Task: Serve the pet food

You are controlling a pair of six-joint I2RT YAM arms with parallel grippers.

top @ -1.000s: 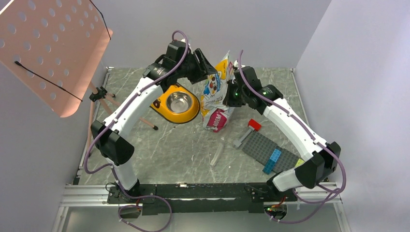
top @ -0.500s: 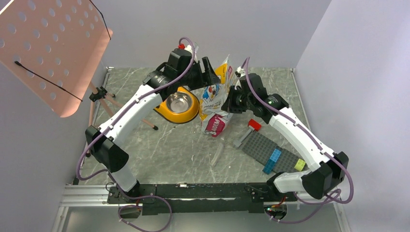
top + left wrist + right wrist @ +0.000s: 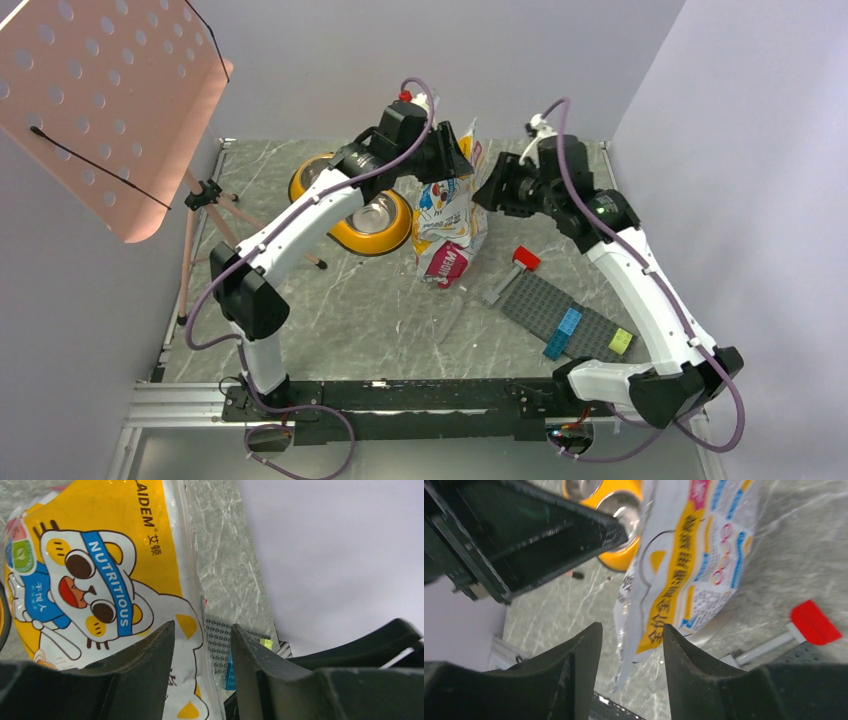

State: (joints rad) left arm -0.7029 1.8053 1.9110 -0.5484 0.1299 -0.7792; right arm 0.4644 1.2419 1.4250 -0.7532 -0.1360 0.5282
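The pet food bag stands upright near the middle of the marbled grey worktop, its cartoon cat face turned toward the left arm. It is just to the right of the yellow double bowl, whose nearer steel cup shows bare shiny metal. None of the food itself can be seen, only the glossy bag. The left gripper hangs at the bag's upper left edge. In the left wrist view its two dark fingers stand apart, and the bag's side seam and a strip of worktop show through the gap, with nothing pinched between them. The right gripper sits close by the bag's upper right edge. From its own wrist camera the fingers are likewise parted, and the back of the bag lies beyond the gap. Whether either gripper brushes the foil cannot be told. To the right of the bag lie a red-headed tool and a grey studded baseplate carrying a blue brick and a yellow-green brick. A pink perforated panel stands over the left side.
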